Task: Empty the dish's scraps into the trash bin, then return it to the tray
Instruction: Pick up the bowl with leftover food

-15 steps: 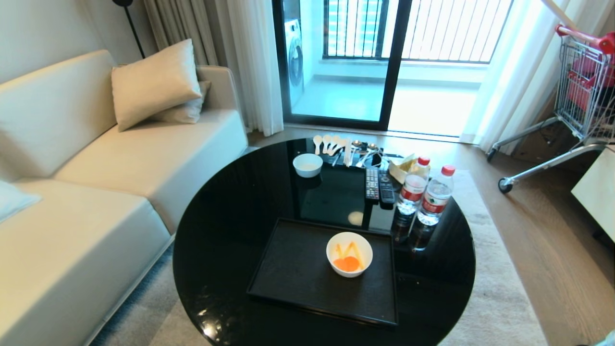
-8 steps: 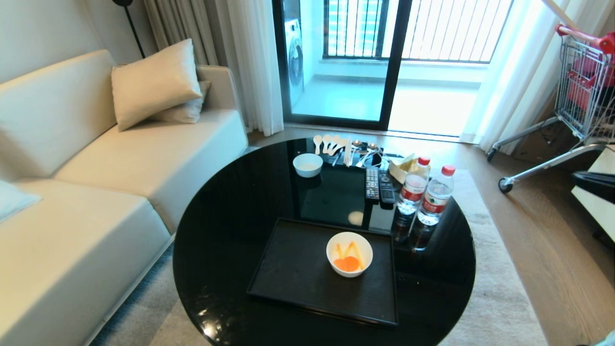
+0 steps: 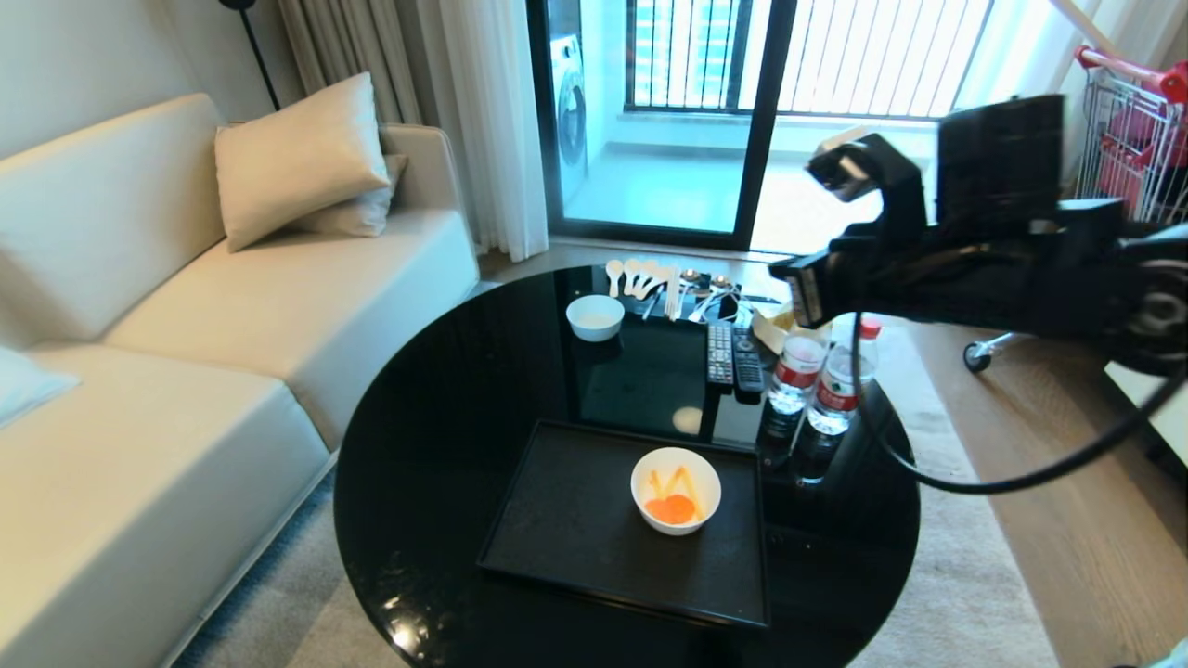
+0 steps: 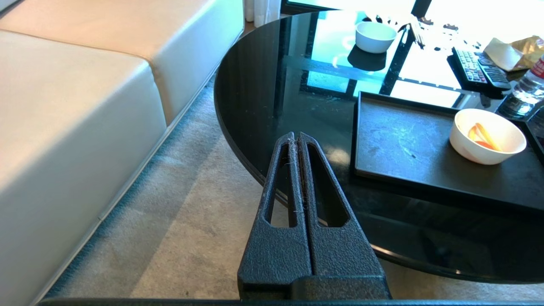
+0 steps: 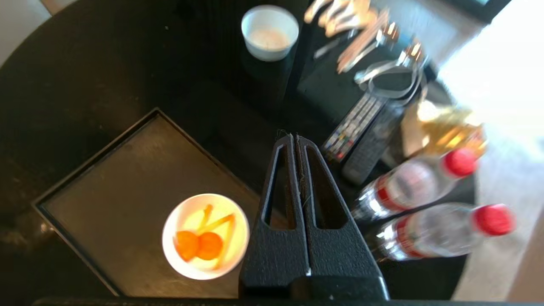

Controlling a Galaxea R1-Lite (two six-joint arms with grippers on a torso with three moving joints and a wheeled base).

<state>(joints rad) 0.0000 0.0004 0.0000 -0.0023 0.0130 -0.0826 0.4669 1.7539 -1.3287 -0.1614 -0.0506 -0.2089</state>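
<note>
The dish [image 3: 676,489], a round white bowl, stands on the right part of the black tray [image 3: 557,529]. Orange carrot slices and pale strips, the scraps [image 3: 673,506], lie inside it. My right arm [image 3: 928,269] reaches in from the right, high above the bottles. Its gripper [image 5: 294,137] is shut and empty, hanging over the table between the tray [image 5: 127,187] and the remotes, with the dish [image 5: 205,236] below and to one side. My left gripper [image 4: 296,135] is shut and empty, low by the table's near left edge, away from the dish [image 4: 488,136]. The trash bin is out of view.
On the round black table [image 3: 445,417] stand a smaller white bowl [image 3: 594,317], two remotes [image 3: 731,357], two water bottles [image 3: 817,385] and cutlery [image 3: 659,278]. A sofa [image 3: 186,325] lines the left, and a shopping cart [image 3: 1132,148] stands far right.
My right arm has swung in from the right edge of the head view to high over the table's right side. The dish and tray have not moved.
</note>
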